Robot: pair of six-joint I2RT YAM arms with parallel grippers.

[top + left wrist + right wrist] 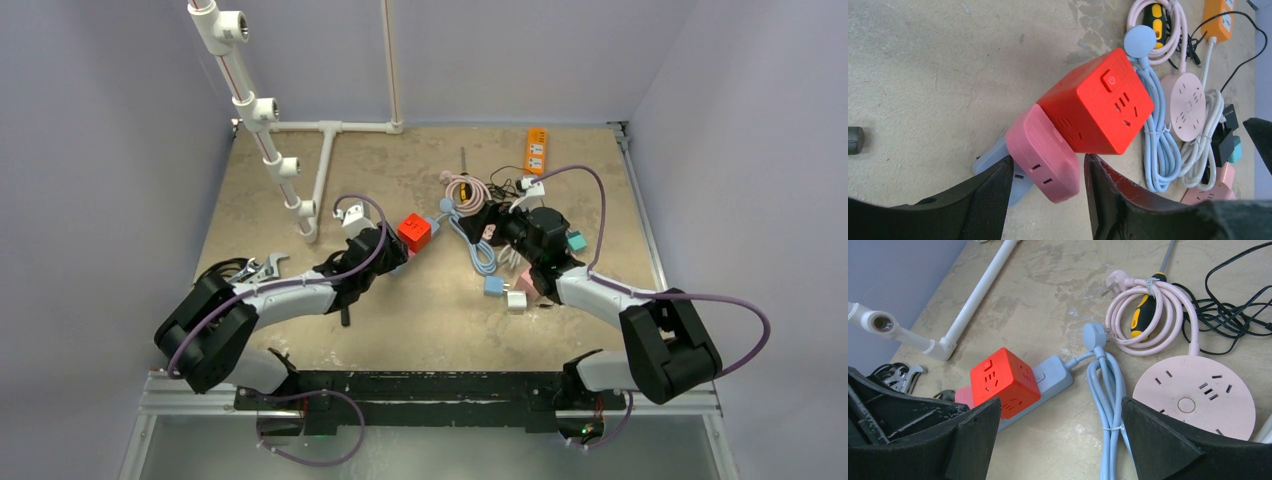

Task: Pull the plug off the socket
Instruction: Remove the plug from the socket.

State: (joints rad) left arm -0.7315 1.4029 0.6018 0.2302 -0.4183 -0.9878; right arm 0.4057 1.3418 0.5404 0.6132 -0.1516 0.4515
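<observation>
Because the pink plug (1045, 157) sits between the left fingers (993, 195), the left arm is the nearer one; whether they already pinch it cannot be told. The plug appears seated in the blue-grey strip (990, 160) on the worktop (923, 75), its long axis running 11 to 5 o'clock. The red cube socket (1098, 107) touches it at 1 o'clock, crowding the pull. The right fingers (973, 435) stand spread and empty at 3 o'clock.
</observation>
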